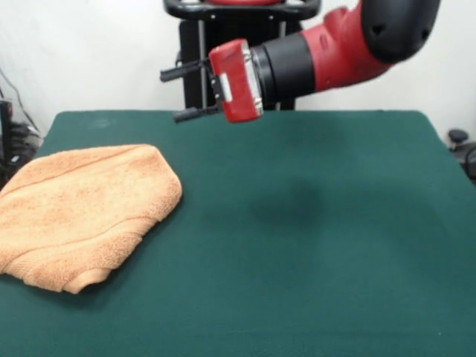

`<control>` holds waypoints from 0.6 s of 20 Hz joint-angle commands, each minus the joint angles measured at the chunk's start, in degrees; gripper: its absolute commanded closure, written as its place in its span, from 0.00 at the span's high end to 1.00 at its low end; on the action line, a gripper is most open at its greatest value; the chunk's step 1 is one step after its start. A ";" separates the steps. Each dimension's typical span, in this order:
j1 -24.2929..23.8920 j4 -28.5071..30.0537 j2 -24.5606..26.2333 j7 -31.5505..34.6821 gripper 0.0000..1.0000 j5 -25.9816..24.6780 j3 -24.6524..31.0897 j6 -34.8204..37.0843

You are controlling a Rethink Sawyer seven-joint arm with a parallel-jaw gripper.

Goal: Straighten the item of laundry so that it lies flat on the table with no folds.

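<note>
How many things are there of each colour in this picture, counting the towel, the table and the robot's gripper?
Orange-tan: 1, the towel, lying folded at the table's edge.
Dark green: 1, the table.
Red and black: 1, the gripper, raised above the table with its fingers apart and nothing between them.
Total: 3

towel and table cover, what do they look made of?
Towel: looks like terry cloth, orange-tan, matte and fluffy; the nubby pile and soft rounded folded edges suggest cotton, though fibre can't be confirmed.
Table cover: smooth dark green cloth, matte, felt-like; no glare and no visible weave, so the exact fabric stays open.
</note>
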 commanded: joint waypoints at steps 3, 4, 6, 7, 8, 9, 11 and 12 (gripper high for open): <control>-2.05 -9.75 14.06 23.03 1.00 -1.90 2.82 -5.42; -2.03 -10.86 15.26 23.23 1.00 -2.32 2.77 -5.20; -2.33 -12.61 17.01 22.98 1.00 -2.37 2.92 -5.11; -2.55 -13.40 17.78 22.77 1.00 -2.28 3.01 -5.22; -2.63 -14.11 18.48 22.58 1.00 -2.55 3.00 -5.34; -2.80 -14.76 19.11 22.25 1.00 -2.80 3.04 -5.65; -2.93 -16.05 20.37 21.79 1.00 -3.75 3.03 -6.42; -2.97 -16.60 20.87 21.56 1.00 -3.95 3.08 -6.72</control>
